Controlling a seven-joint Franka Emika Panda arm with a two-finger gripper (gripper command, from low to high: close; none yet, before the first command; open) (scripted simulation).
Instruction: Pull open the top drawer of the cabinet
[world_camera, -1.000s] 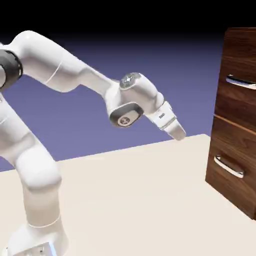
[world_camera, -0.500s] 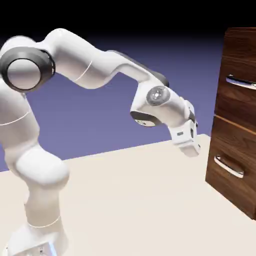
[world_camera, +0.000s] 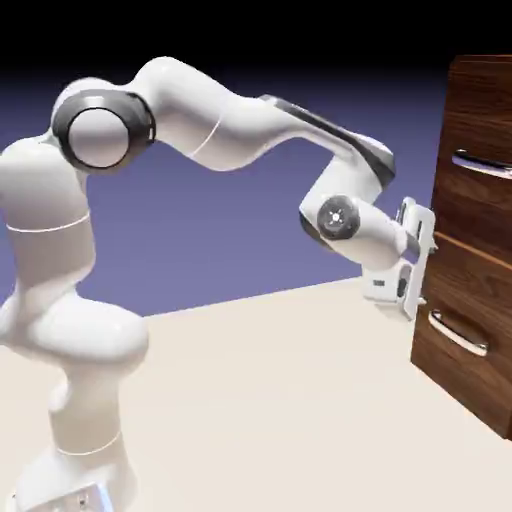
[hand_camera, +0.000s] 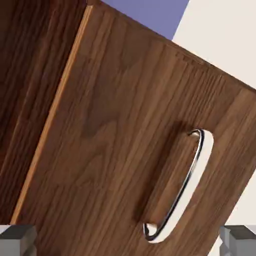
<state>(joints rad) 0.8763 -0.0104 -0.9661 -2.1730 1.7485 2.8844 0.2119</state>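
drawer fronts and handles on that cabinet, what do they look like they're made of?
Cabinet: dark walnut-look wood or veneer, with visible streaked grain and a matte, low-sheen surface; which of the two can't be told. The lower drawer front shows the same grain, with a paler orange-brown strip along its edge. Handles, on the top drawer and the lower handle: likely polished metal, silver with bright mirror-like highlights.

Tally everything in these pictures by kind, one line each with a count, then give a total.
Cabinet: 1
Drawer fronts, top drawer and lower drawer: 2
Silver handles, upper and lower: 2
Robot arm: 1
Pincer, open: 1
Table: 1
Total: 8
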